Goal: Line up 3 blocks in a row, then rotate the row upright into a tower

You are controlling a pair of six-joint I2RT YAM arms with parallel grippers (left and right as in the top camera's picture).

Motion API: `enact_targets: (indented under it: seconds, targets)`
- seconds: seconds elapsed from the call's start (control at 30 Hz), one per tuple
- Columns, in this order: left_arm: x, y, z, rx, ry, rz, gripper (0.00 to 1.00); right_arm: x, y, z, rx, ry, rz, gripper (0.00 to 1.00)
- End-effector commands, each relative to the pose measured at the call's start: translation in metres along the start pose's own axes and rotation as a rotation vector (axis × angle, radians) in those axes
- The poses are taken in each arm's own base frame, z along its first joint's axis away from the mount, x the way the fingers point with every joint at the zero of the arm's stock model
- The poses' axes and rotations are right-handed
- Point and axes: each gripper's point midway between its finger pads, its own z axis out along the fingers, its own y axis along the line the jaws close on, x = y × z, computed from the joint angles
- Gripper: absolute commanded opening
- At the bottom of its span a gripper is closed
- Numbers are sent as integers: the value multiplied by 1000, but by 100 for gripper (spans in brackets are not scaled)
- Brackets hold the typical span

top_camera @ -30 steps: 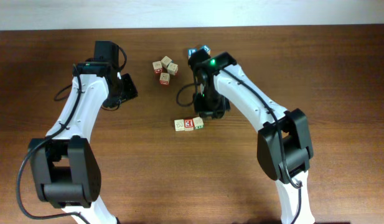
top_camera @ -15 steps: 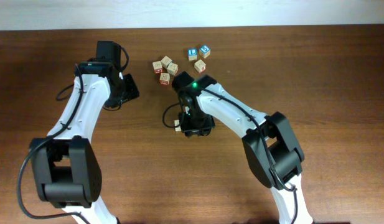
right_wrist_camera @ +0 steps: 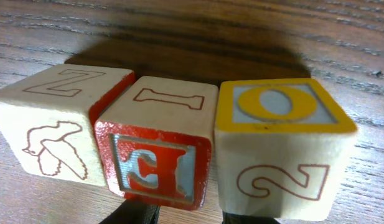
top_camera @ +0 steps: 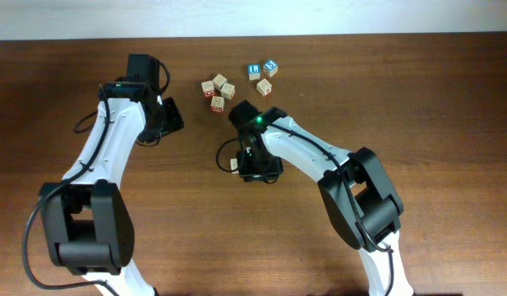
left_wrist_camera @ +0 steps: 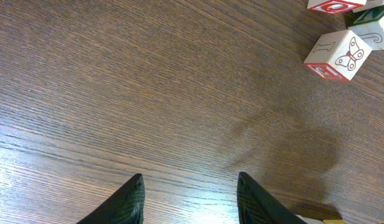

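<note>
I'm swinging the right gripper (top_camera: 251,167) toward seven o'clock, now covering the three blocks (right_wrist_camera: 160,143) from above; the blue cubes (top_camera: 262,67) at twelve o'clock are coming back into view.

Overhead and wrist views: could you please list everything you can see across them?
Z block: one, pale tan, one end of row
E block: one, red-faced, row's middle
O block: one, yellow-topped, row's other end
block cluster: four, tan, upper centre
blue-faced blocks: two, blue, right of cluster
tan block: one, below the blue pair
table: one, brown wood, under everything
left gripper: one, black, open over bare wood
right gripper: one, black, at the row
</note>
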Motion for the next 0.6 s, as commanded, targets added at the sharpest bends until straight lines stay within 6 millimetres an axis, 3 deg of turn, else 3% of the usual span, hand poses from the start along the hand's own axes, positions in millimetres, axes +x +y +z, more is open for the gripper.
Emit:
enact_targets:
  seconds: [0.0,0.37,0.47,0.57]
  targets:
    - [1,1,3,-7,7,-3,46,2,-5,6,28,-1,6,33]
    - [2,1,3,-7,7,-4,46,-2,-4,5,27,-20,3,33]
    - [2,1,3,-7,8,-4,46,8,-1,-7,22,31,10,33]
    - [2,1,3,-7,8,-4,46,7,5,-39,22,31,-24,33]
